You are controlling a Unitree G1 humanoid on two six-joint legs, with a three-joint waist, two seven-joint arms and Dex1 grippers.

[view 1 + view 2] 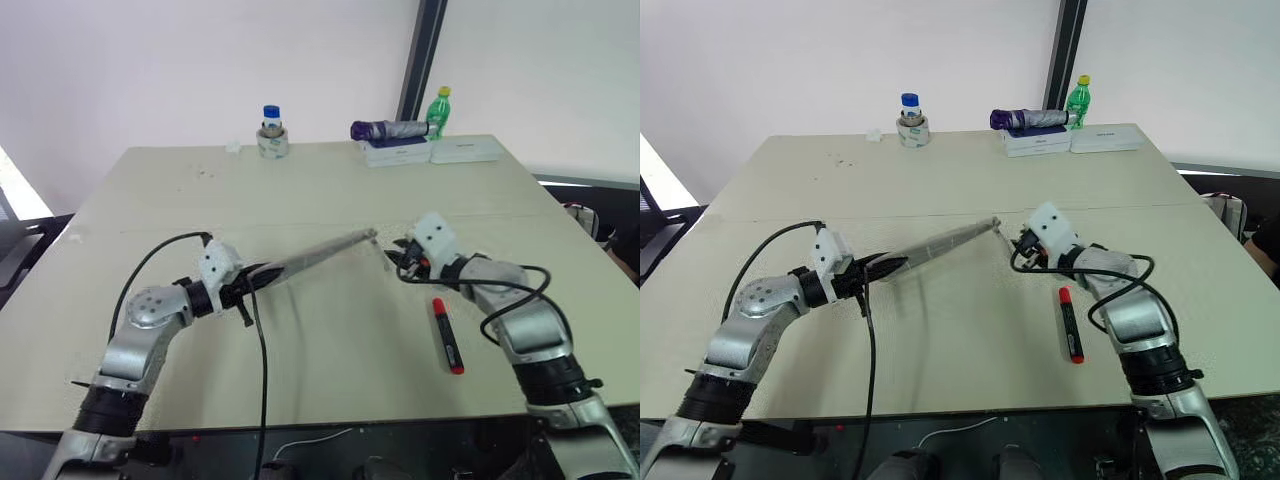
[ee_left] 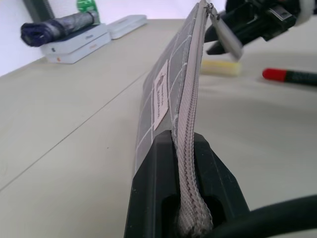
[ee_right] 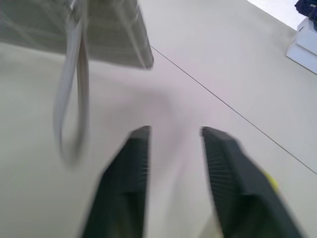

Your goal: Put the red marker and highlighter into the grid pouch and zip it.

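I am clamping my left gripper [image 2: 185, 198] on one end of the grey grid-patterned fabric pouch [image 1: 315, 253], holding it edge-up off the beige table [image 1: 320, 190]. Its long axis is pointing toward my right gripper [image 1: 398, 262], whose fingers are standing apart, empty, just beside its zipper-pull end. The thick red marker [image 1: 447, 334] is lying beyond, nearer my right arm.

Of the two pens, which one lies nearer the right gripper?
The highlighter, pale yellow, lies just under the right gripper; the red marker lies farther off, toward the table's near edge.
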